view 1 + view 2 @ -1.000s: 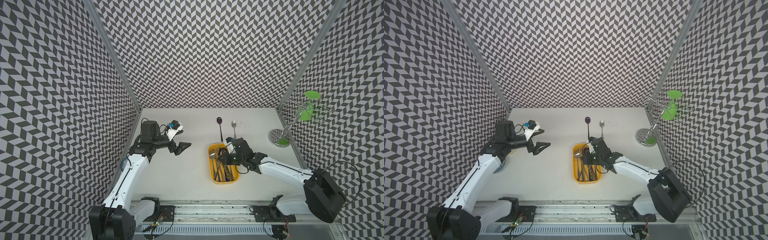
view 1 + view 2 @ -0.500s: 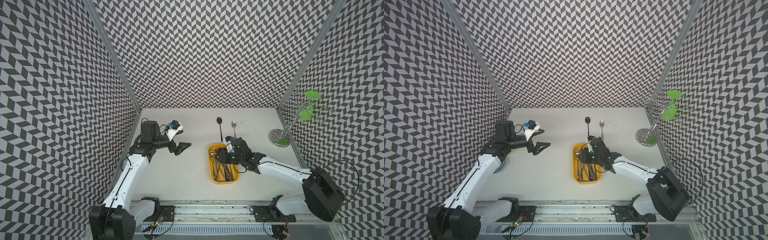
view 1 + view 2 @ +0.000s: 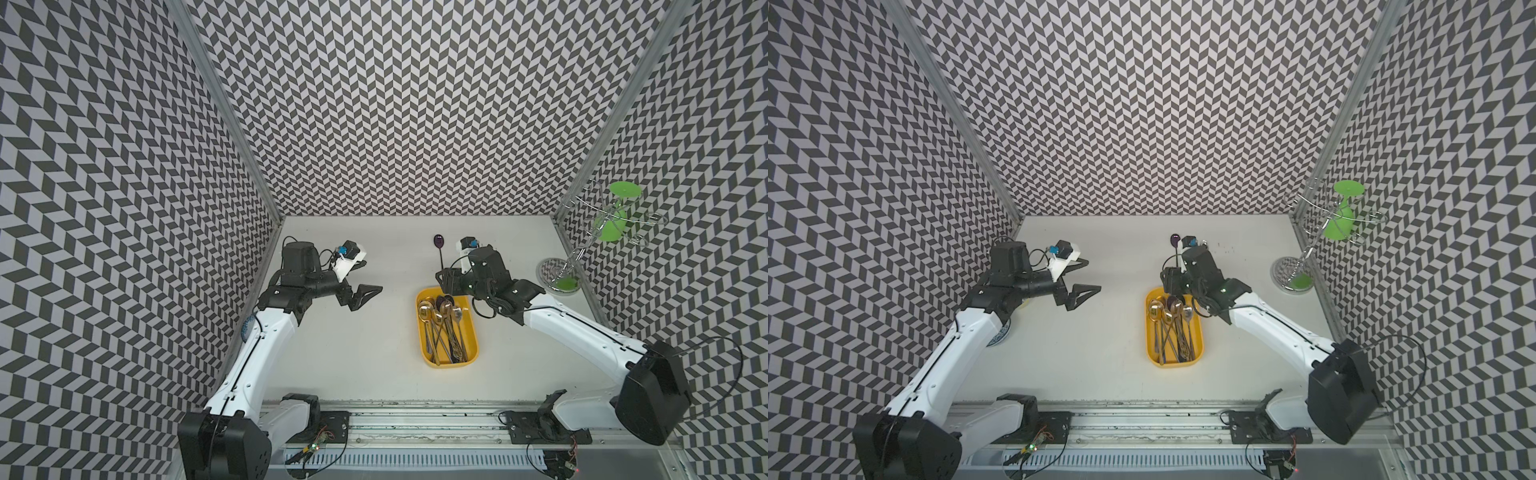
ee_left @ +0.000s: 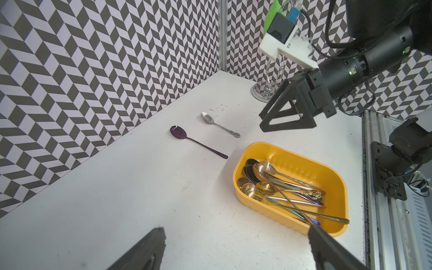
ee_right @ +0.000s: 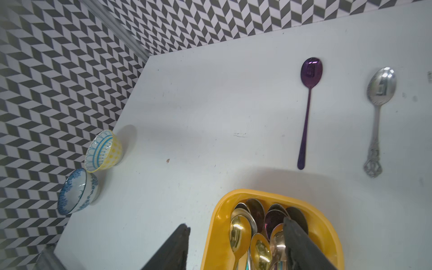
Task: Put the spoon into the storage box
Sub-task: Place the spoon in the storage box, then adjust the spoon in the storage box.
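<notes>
Right end effector: the right end effector (image 5: 235,222) hangs over the far end of the storage box (image 4: 304,163). Its jaws are spread well apart and there is nothing between them.
Left end effector: the left end effector (image 4: 236,231) is over bare worktop (image 3: 374,353), well clear of the box, splayed fully wide and empty.
Spoons to go: there are two on the worktop just past the box's far short end. One is the purple spoon (image 5: 307,117) and the other is the silver spoon (image 5: 376,121). They lie side by side and apart, bowls toward the back wall, handles pointing at the box.
Spoons in the box: a crossed heap (image 4: 275,187) of gold, copper, silver and dark ones. At least eight bowls show, but I can't give an exact count.
Other counts: one box, two patterned bowls on their sides by the wall (yellow bowl (image 5: 104,150), blue bowl (image 5: 77,190)) and one wire stand (image 3: 559,272).
Handling, my read: these look like light, rigid, polished metal, so they will be slick under the pads and lie almost flat on the worktop. There's no fragility worry.
Where to grip: I'd pinch across the thin handle around mid-length. The silver one's ornate end looks like it offers more bite. The purple handle is smooth and slim, so it is likely to swivel or skate if nipped off-centre.
</notes>
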